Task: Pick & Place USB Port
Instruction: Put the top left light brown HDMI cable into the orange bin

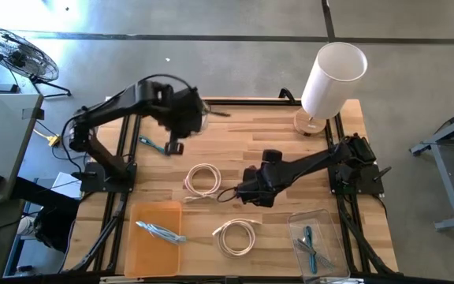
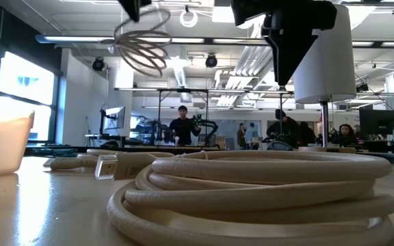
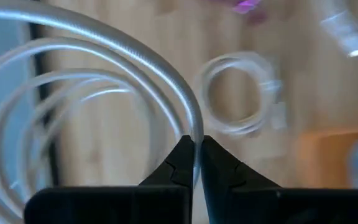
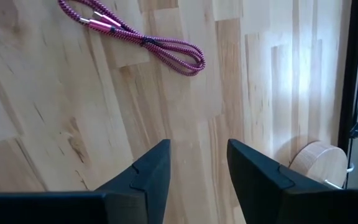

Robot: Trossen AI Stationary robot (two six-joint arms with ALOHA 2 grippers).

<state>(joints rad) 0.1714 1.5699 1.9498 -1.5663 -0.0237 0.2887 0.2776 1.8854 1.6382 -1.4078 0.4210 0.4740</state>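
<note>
so right between my left gripper [image 3: 196, 163] fingertips i've got one strand of a coiled silvery-white usb cable [image 3: 114, 68], pinched tight with the jaws clenched on it. the loops spread away from the tips and off to one side in the left wrist view, so the coil hangs from a single point on its rim, not from the middle. from overhead, that gripper [image 1: 186, 117] is up over the far left part of the light wooden slatted table [image 1: 243, 138]. the move that matters, i reckon, is getting the coil to the translucent orange tray [image 1: 158, 229], which sits at the near left edge with a blue-grey cable already in it. so the drop is back toward me on my own side, and my left arm is clearly the nearer one. my right gripper [image 4: 197, 171] hovers over mid-table with its fingers apart, nothing between them, just bare wood and a magenta braided cable [image 4: 143, 38] further off. the low view shows the held coil [image 2: 144, 46] hanging clear of the table, which the top view can't tell me. it also has a cream coiled cable [image 2: 252, 191] right up close. the overhead is the only one showing the clear bin [image 1: 318, 241] near right, along with the tray and the white cylinder lamp [image 1: 333, 75] at the far edge.
</note>
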